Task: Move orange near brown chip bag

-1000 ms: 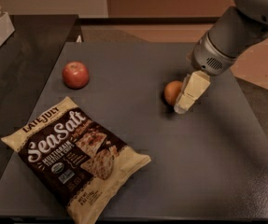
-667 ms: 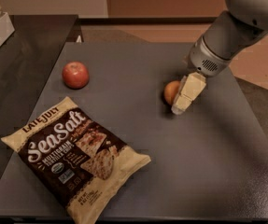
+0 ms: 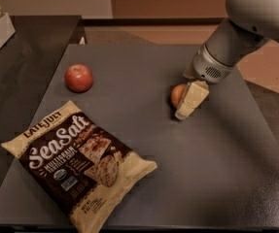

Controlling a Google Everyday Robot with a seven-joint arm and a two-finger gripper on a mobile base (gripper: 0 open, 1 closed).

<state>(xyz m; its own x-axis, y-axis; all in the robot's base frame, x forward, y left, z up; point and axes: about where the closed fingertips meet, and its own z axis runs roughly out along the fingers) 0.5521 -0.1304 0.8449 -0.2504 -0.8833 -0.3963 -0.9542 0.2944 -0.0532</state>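
Orange point(image 3: 177, 95) right of centre on desk point(image 3: 217, 178), toward far edge, well apart from brown chip bag point(image 3: 78, 161) at near-left corner. Gripper point(image 3: 186, 106) down against orange's right side; whether spread or clamped, cannot tell. Relocation not done; full carry outstanding.

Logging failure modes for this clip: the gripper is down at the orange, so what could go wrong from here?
1. The orange is round and partly hidden behind the gripper; a glancing contact could roll it across the table.
2. The brown chip bag lies at the table's front edge; an orange released there might roll off.
3. A wide leftward carry might clip the red apple.
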